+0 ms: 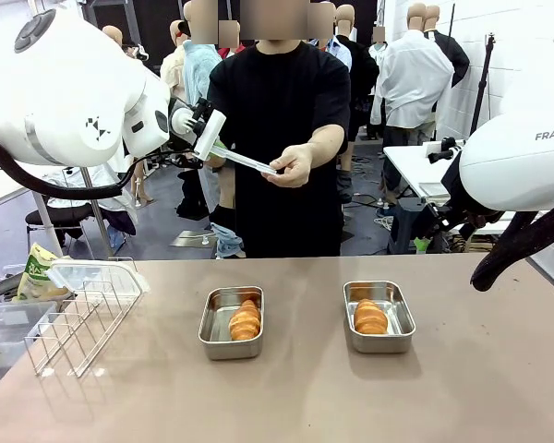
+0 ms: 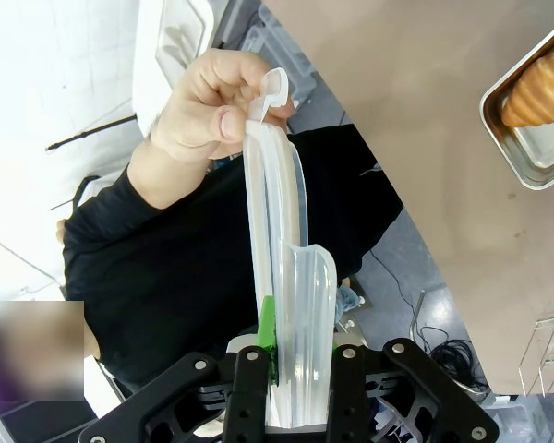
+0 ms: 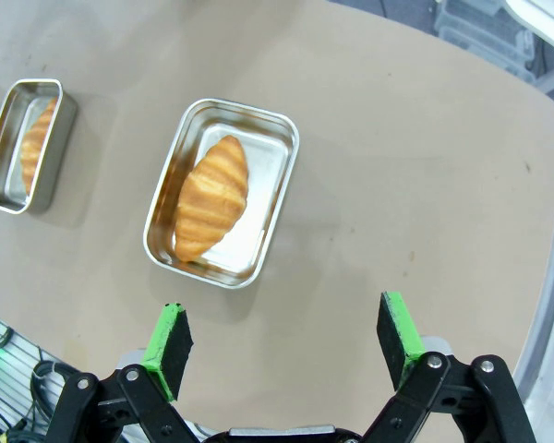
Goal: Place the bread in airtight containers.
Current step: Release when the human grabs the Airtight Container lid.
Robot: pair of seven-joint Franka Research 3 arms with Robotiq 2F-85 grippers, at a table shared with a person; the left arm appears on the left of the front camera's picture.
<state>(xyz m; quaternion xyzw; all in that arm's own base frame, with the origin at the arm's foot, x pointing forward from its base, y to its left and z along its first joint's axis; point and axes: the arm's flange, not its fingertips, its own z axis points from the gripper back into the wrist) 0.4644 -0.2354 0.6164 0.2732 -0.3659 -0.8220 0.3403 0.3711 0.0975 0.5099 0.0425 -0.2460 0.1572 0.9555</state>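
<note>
A: Tabletop (image 3: pixel 425 203) under our spread right claw (image 3: pixel 286 341); golden ridged roll (image 3: pixel 212 194) in steel tin (image 3: pixel 263 157) just ahead.
B: Our left claw (image 2: pixel 300 360) clamps the clear plastic lid (image 2: pixel 277 231); a person's hand (image 2: pixel 208 106) holds it beyond. Tugging could crack it.

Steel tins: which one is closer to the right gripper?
The tin on the robot's right: it lies just ahead of the right gripper, while the other tin sits farther off to the side.

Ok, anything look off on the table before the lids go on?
Nothing stands out. The left tin and right tin sit flat, each with one roll inside, nothing spilled. The lid is in mid-air, held between the left gripper and the person's hand.
</note>
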